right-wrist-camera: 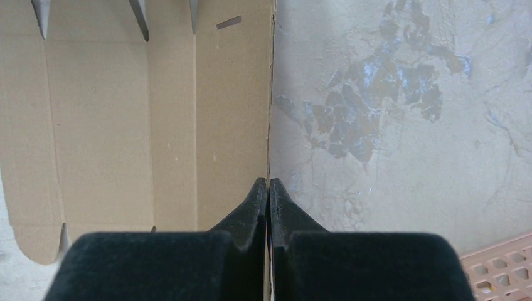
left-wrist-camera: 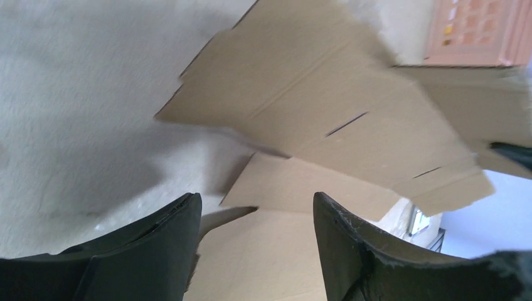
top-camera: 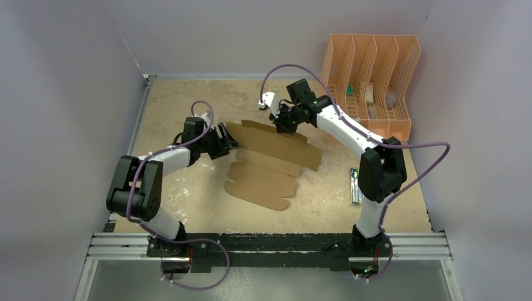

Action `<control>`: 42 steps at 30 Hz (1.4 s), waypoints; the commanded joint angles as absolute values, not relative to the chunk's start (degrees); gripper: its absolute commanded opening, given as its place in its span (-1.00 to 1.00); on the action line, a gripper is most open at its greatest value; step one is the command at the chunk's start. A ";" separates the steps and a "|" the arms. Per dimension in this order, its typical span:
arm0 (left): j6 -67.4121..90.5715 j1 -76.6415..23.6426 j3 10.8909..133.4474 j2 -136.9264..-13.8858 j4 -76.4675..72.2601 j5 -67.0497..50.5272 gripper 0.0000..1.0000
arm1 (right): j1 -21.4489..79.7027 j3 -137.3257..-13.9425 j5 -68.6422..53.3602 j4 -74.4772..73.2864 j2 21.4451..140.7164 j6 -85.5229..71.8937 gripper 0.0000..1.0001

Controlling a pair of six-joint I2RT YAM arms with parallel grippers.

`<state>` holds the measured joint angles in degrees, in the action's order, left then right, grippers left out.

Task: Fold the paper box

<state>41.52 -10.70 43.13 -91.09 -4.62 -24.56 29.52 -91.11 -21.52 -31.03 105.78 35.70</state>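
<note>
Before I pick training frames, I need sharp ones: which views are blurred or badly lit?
Left wrist: the paper box is smeared, with shadow under its raised flap. Right wrist: crisp creases and table stains. Top external: evenly lit, no glare.

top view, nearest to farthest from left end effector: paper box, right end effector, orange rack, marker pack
1. paper box, at its tips
2. right end effector, box's far edge
3. orange rack (far right), marker pack (near right): too close to call

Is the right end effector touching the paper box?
Touching. The right wrist view shows the right end effector shut, with the paper box edge running straight into the seam between its fingers.
</note>
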 commanded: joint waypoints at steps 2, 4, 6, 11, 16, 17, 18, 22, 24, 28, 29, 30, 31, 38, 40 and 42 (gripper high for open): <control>43.51 -11.31 45.51 -92.15 -15.15 -26.18 0.27 | 29.75 -88.88 -21.84 -27.88 103.33 36.88 -1.00; 43.09 -11.86 46.11 -93.60 -14.96 -26.33 0.24 | 29.78 -88.25 -21.88 -27.11 102.99 36.87 -1.00; 43.02 -12.79 46.31 -94.63 -14.98 -26.18 0.21 | 29.84 -87.70 -21.84 -26.53 102.80 36.78 -1.00; 42.89 -14.03 45.97 -96.41 -14.77 -25.63 0.19 | 29.74 -86.86 -21.27 -25.91 102.45 37.09 -1.00; 42.46 -14.97 46.46 -97.48 -12.43 -25.06 0.15 | 29.79 -86.13 -20.83 -24.74 101.68 36.97 -1.00; 42.57 -15.21 46.37 -97.43 -12.32 -25.31 0.15 | 29.84 -85.87 -20.57 -24.23 101.49 36.75 -1.00; 42.69 -15.59 46.27 -97.20 -12.31 -25.42 0.14 | 29.80 -85.61 -20.38 -23.66 101.17 36.60 -1.00; 42.67 -17.36 46.19 -96.24 -12.04 -26.05 0.09 | 29.82 -84.01 -19.61 -21.63 100.13 36.18 -1.00; 42.92 -18.10 46.14 -95.56 -11.99 -26.10 0.05 | 29.85 -83.25 -19.39 -20.91 99.67 36.21 -1.00; 43.71 -18.92 45.89 -92.89 -12.03 -26.16 -0.05 | 29.96 -82.31 -18.74 -20.10 99.15 36.20 -1.00; 43.93 -19.04 45.81 -92.21 -12.18 -26.15 -0.07 | 30.09 -82.04 -18.54 -20.00 99.10 36.17 -1.00; 44.16 -19.21 45.75 -91.64 -12.36 -26.14 -0.09 | 30.18 -81.80 -18.32 -19.89 99.01 36.21 -1.00; 44.46 -19.36 45.69 -91.17 -12.60 -26.11 -0.10 | 30.29 -81.53 -18.10 -19.64 98.93 36.23 -1.00; 45.88 -20.39 44.33 -90.27 -14.45 -25.77 -0.12 | 31.44 -75.49 -14.62 -13.46 96.60 37.12 -1.00; 45.88 -20.47 43.77 -90.65 -14.97 -25.79 -0.12 | 31.91 -71.99 -13.43 -10.54 95.23 39.10 -1.00; 46.05 -20.56 43.07 -90.78 -15.64 -25.68 -0.12 | 32.52 -69.25 -12.59 -7.97 93.71 40.73 -1.00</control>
<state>45.12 -20.29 44.16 -91.70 -12.12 -25.15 31.46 -72.90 -15.33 -15.27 98.17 37.17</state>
